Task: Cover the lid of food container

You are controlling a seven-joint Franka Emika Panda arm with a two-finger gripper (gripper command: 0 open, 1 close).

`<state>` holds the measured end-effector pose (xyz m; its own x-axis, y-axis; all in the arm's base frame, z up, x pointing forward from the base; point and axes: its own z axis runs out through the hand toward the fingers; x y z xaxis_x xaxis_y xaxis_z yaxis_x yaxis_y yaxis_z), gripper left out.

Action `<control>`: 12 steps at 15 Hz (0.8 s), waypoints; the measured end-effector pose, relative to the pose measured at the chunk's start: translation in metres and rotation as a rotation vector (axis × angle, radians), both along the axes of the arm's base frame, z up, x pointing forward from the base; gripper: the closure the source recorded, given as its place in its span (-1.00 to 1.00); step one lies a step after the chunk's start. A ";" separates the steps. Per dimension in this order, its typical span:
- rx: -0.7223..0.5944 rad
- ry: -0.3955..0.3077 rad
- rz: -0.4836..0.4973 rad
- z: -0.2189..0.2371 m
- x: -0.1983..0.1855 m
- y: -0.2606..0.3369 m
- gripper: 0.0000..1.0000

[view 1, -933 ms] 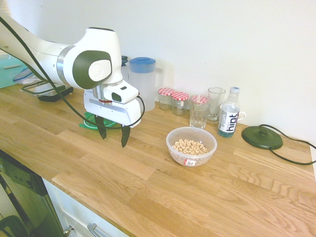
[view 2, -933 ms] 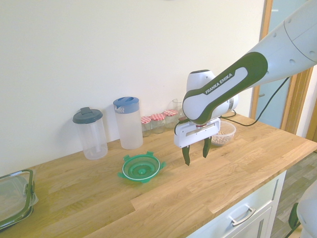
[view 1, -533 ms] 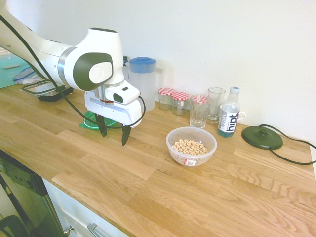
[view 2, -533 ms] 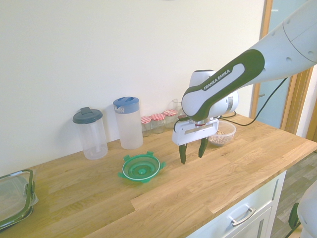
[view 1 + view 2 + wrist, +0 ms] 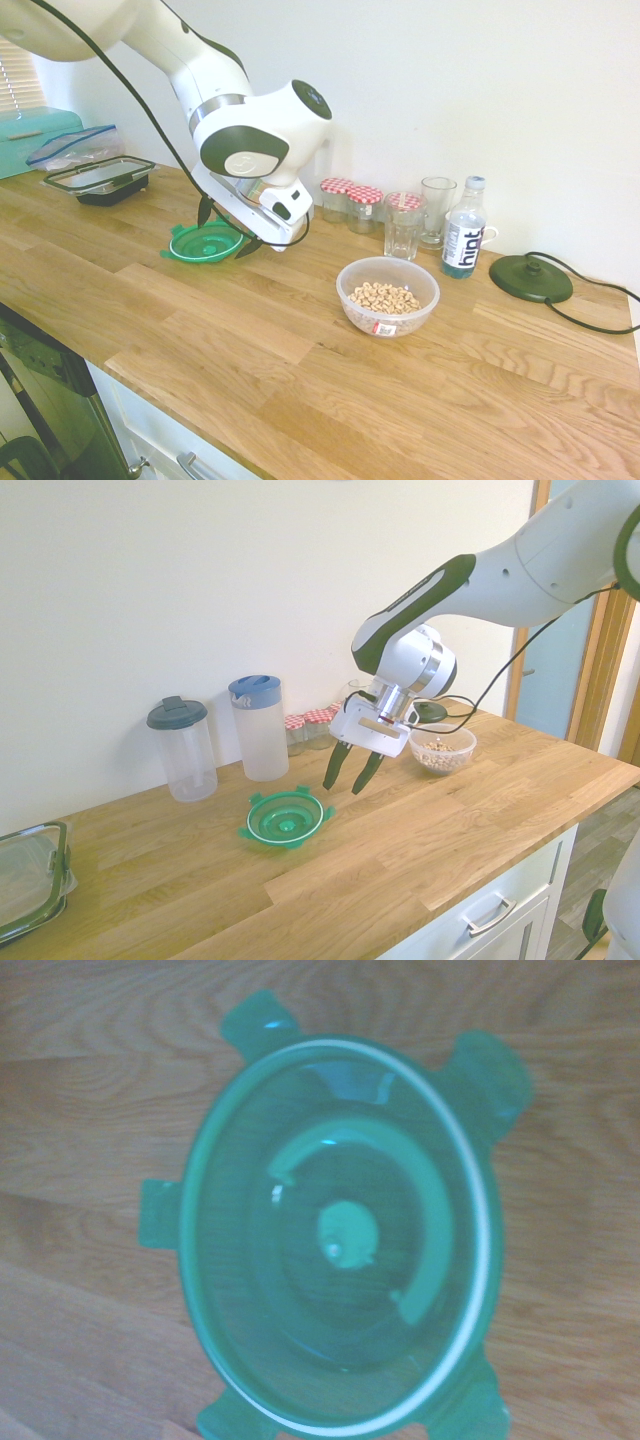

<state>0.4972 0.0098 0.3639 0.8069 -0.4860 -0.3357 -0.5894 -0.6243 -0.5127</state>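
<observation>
The gripper (image 5: 228,229) has tilted since the earlier frame, while the green lid (image 5: 200,246) lies where it did.
In the first exterior view the gripper's fingers stand apart with nothing between them, slanting down near the lid, which rests on the counter (image 5: 330,400). The clear food container (image 5: 388,322), with cereal rings (image 5: 383,298) inside, sits uncovered, well apart from the lid. Behind it are jars with checked lids (image 5: 363,211), a glass (image 5: 436,212) and a labelled bottle (image 5: 463,235). In the second exterior view the open gripper hangs above the counter between lid and food container; a blue-lidded jug (image 5: 259,735) and a dark-lidded one (image 5: 186,755) stand behind the lid. The wrist view shows the lid, slightly blurred, with clip tabs (image 5: 488,1085) around its rim and a pale centre disc (image 5: 347,1234).
</observation>
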 end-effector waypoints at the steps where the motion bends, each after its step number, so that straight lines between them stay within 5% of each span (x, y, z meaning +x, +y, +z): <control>1: 0.034 0.005 0.015 -0.009 0.003 -0.001 -1.00; 12: 0.193 -0.049 0.019 -0.056 0.030 0.004 -1.00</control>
<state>0.5269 0.0139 0.3082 0.8330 -0.4011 -0.3812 -0.5498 -0.5225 -0.6517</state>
